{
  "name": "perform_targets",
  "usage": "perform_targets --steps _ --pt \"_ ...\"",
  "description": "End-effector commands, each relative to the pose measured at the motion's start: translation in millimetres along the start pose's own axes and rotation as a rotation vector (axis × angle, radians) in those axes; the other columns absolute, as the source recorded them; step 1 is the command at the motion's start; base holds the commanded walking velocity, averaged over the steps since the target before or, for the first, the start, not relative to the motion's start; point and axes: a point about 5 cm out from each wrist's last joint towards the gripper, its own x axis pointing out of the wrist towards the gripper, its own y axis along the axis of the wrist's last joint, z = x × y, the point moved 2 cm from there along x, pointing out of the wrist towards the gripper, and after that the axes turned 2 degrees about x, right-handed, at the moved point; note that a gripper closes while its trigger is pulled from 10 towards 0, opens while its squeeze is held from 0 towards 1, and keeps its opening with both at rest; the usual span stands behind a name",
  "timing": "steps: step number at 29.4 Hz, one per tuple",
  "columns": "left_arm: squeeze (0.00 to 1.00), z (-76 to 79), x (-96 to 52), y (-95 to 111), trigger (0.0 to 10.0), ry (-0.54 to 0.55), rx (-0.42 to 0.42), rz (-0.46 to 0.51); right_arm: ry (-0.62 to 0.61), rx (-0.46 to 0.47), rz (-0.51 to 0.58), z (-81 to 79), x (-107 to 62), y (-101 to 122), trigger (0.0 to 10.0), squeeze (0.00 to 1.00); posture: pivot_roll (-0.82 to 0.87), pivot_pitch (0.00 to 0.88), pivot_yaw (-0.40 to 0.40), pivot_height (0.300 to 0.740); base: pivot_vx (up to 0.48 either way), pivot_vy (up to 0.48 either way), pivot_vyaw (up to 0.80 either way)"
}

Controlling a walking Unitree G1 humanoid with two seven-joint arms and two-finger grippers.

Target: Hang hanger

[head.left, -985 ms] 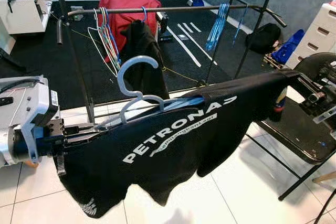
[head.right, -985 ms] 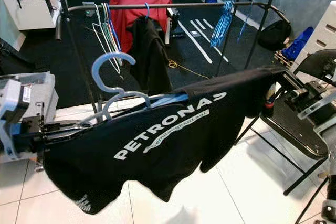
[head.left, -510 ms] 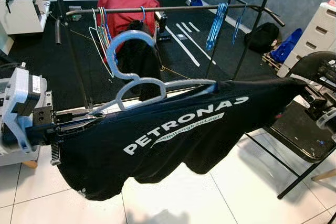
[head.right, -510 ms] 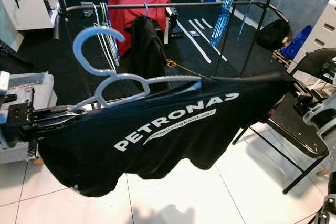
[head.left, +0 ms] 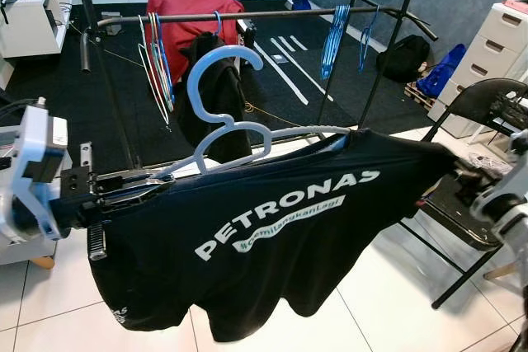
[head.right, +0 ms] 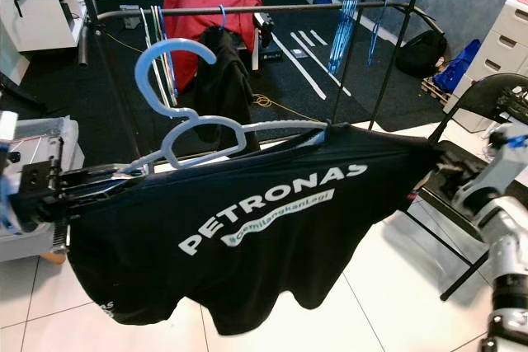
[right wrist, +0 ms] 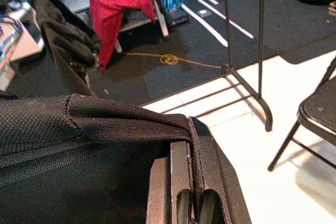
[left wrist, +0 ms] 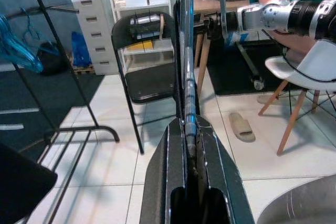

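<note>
Left gripper (left wrist: 190,145): fingers pressed together on the left end of the hanger (head.left: 239,125), thin pale-blue plastic bar running straight out between them in the wrist view. Right gripper (right wrist: 191,182): fingers pinched on a fold of the black shirt (head.left: 272,237) at its right shoulder, woven fabric bunched over the tips.

Between the two, the hanger is held roughly level in front of the robot, hook up, shirt stretched over it and sagging below. Shirt is matte black knit with white "PETRONAS" print, hem hanging free above the tiled floor (head.left: 363,302). The hook is a wide open C, smooth moulded plastic.

Step, as I read it: carry phase, hanger loaded and raised, not yet on the rail. The rail (head.left: 272,14) is a dark round metal tube across the far side, well apart from the hook. It carries a bunch of wire hangers (head.left: 157,59) at far left, a black garment (head.left: 210,88) beside them, and blue hangers (head.left: 336,35) to the right.

Next move likely needs: close the gap to the rail, lift the hook over the tube in the bare stretch between the black garment and the blue hangers, then lower. The hook opening must face the rail. A black folding chair (head.left: 487,162) stands near right.
</note>
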Motion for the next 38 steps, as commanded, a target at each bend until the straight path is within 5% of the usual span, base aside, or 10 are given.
perform_targets --steps 1,15,16,17,18,32,33,35,37,38 --pt "0.0 3.6 3.0 -6.1 10.0 -0.02 0.008 -0.049 -0.077 -0.009 0.027 10.3 -4.5 2.3 0.0 0.0 0.0 0.074 -0.076 0.74 0.0 0.0 0.0" --pt "0.0 30.9 35.5 -50.3 10.0 -0.15 0.017 -0.259 0.163 0.056 0.264 -32.9 3.8 45.2 0.0 0.0 0.0 0.077 -0.074 0.74 0.0 0.0 0.0" --pt "0.0 30.9 39.7 -53.2 10.0 -0.149 0.028 -0.268 0.186 0.041 0.243 -38.0 5.0 43.8 10.0 0.0 0.0 0.077 -0.076 0.74 0.0 0.0 0.0" --pt "0.0 30.9 39.7 -53.2 10.0 -0.149 0.028 -0.268 0.186 0.041 0.243 -38.0 5.0 43.8 10.0 0.0 0.0 0.077 -0.076 0.74 0.0 0.0 0.0" --pt "0.0 29.8 42.0 -54.5 10.0 -0.143 0.037 -0.274 0.215 0.01 0.215 -42.7 4.7 40.9 10.0 1.0 0.0 0.078 -0.076 0.74 0.0 0.0 0.0" --pt "0.0 17.0 44.5 -48.2 10.0 -0.099 0.112 -0.291 0.362 -0.204 0.118 -31.5 -28.0 61.4 10.0 1.0 -0.02 0.078 -0.074 0.74 0.0 0.0 0.0" --pt "0.0 23.8 54.7 -46.2 10.0 -0.141 0.124 -0.273 0.528 -0.2 0.077 -54.5 -32.4 52.5 10.0 0.75 -0.02 0.074 -0.074 0.74 0.0 0.0 0.0" --pt "0.0 26.3 58.1 -46.0 10.0 -0.156 0.127 -0.268 0.6 -0.208 0.046 -64.1 -35.5 46.0 10.0 0.75 -0.02 0.074 -0.074 0.74 0.0 0.0 0.0" --pt "0.0 32.3 66.1 -45.1 10.0 -0.194 0.131 -0.252 0.801 -0.256 -0.067 -91.0 -48.0 26.9 10.0 0.0 -0.02 0.071 -0.073 0.74 0.0 0.0 0.0" --pt "0.0 32.3 66.1 -45.1 10.0 -0.194 0.131 -0.252 0.801 -0.256 -0.067 -91.0 -48.0 26.9 10.0 0.0 -0.02 0.071 -0.073 0.74 0.0 0.0 0.0"
